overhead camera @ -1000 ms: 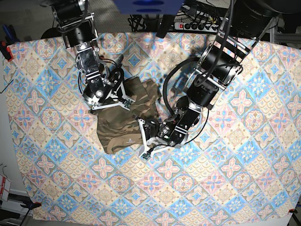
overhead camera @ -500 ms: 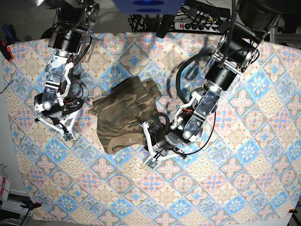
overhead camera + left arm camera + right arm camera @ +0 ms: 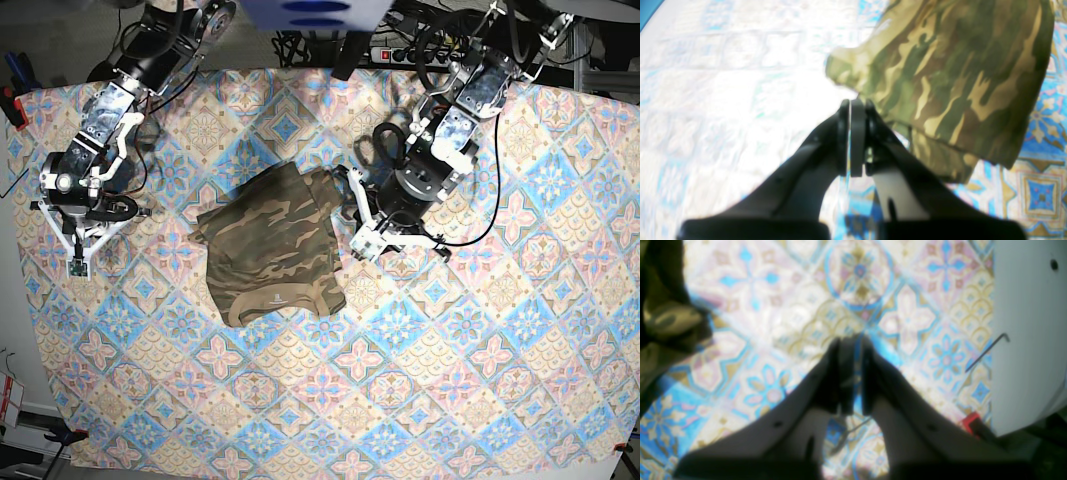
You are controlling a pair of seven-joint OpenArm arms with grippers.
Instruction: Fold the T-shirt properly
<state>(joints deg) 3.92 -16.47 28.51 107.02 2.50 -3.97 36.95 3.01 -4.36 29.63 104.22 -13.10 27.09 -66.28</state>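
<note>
Evidently I'm near the end: the T-shirt [image 3: 272,247] lies mid-bench on the patterned cloth [image 3: 500,330] as a compact folded bundle, its edges uneven. Both the left gripper [image 3: 853,110] and the right gripper [image 3: 849,346] have closed, empty fingers, clear of it.

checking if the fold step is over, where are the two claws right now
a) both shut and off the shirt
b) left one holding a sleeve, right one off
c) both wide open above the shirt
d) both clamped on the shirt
a: the left claw sits shut just beside the shirt, and the right claw is shut over the patterned cloth, well away from it, with nothing between either pair of jaws.
</note>
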